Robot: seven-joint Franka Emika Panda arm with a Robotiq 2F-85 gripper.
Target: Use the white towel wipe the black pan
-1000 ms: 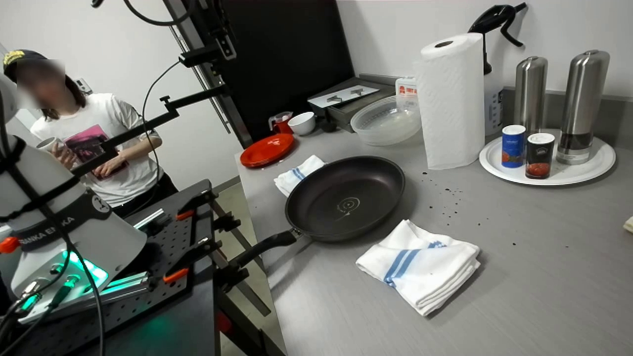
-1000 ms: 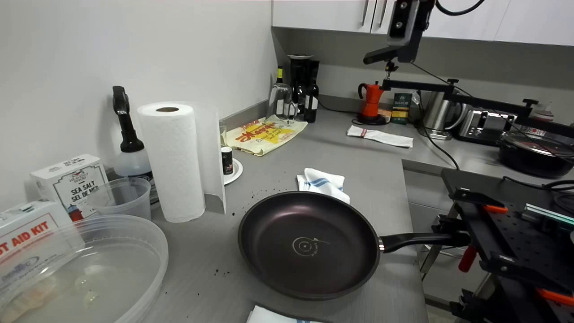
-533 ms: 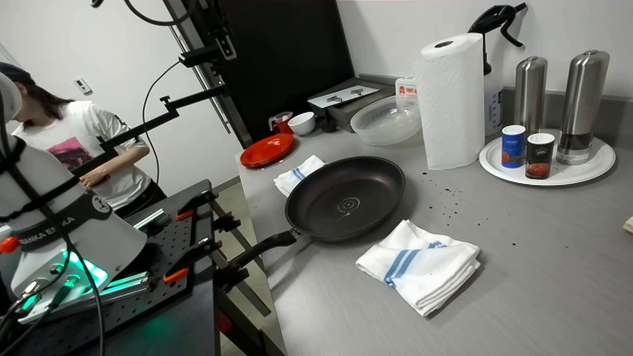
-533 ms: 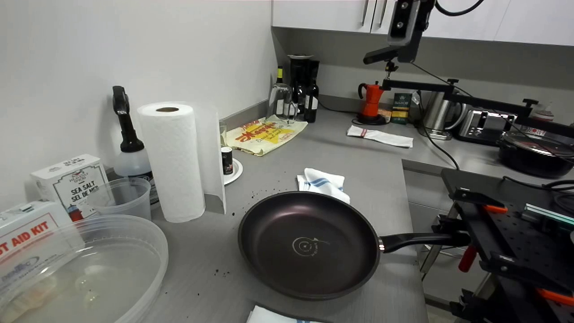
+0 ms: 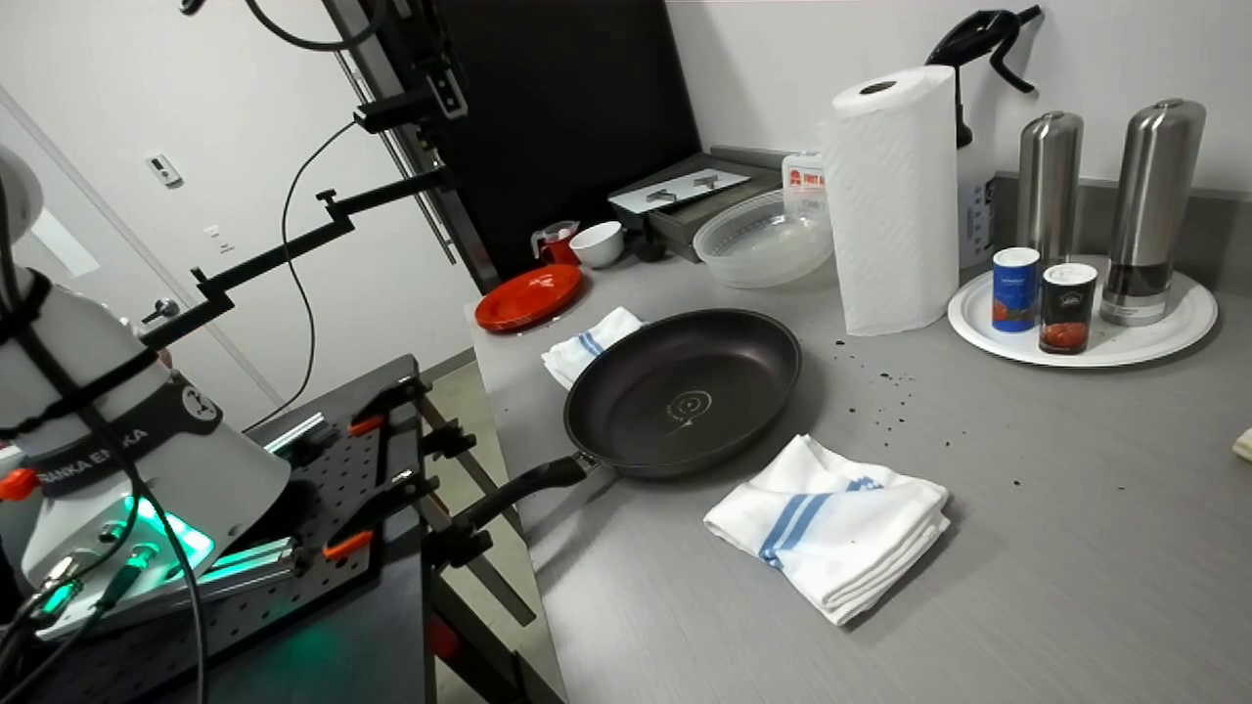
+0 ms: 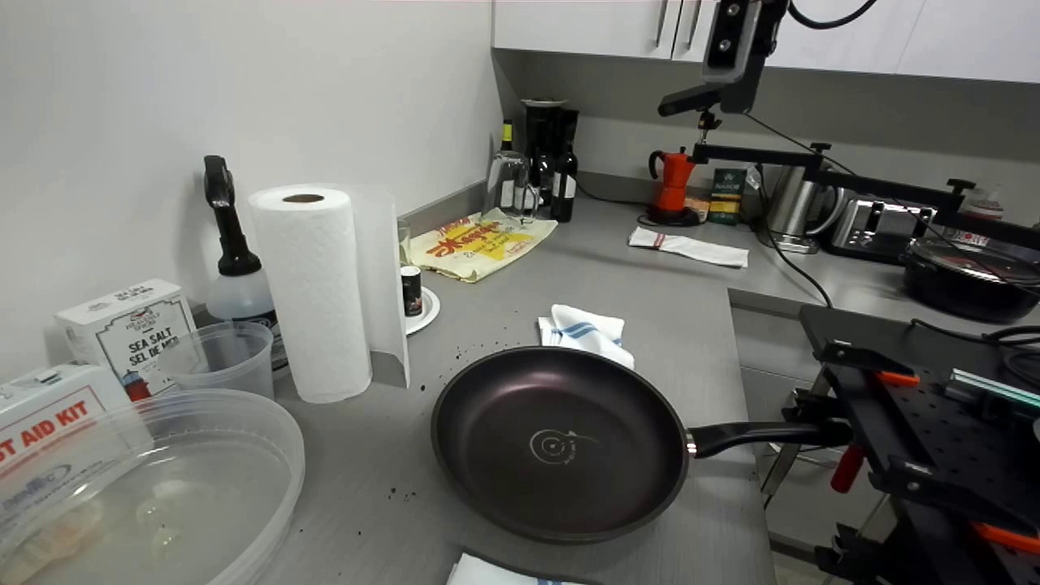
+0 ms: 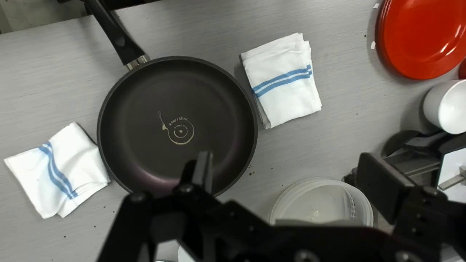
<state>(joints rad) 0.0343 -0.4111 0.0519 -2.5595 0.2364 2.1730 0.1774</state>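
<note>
The black pan (image 5: 685,391) sits flat on the grey counter, its handle pointing past the counter edge. It also shows in an exterior view (image 6: 561,447) and the wrist view (image 7: 178,105). One folded white towel with blue stripes (image 5: 831,533) lies on one side of the pan, also in an exterior view (image 6: 587,331) and the wrist view (image 7: 60,171). Another such towel (image 5: 592,347) lies on the pan's opposite side, partly cut off in an exterior view (image 6: 504,572), whole in the wrist view (image 7: 282,80). My gripper (image 7: 285,160) is open and empty above the counter; both exterior views show its fingers.
A paper towel roll (image 5: 892,205), a white plate with shakers and mills (image 5: 1188,328), a clear plastic tub (image 6: 162,487), red plates (image 5: 528,298) and a white bowl (image 5: 599,244) stand around the pan. Dark crumbs (image 5: 885,376) lie beside it.
The person in the background has moved left and almost fully out of view behind the arm. The pan, the towels and the arm's visible parts have not moved.
</note>
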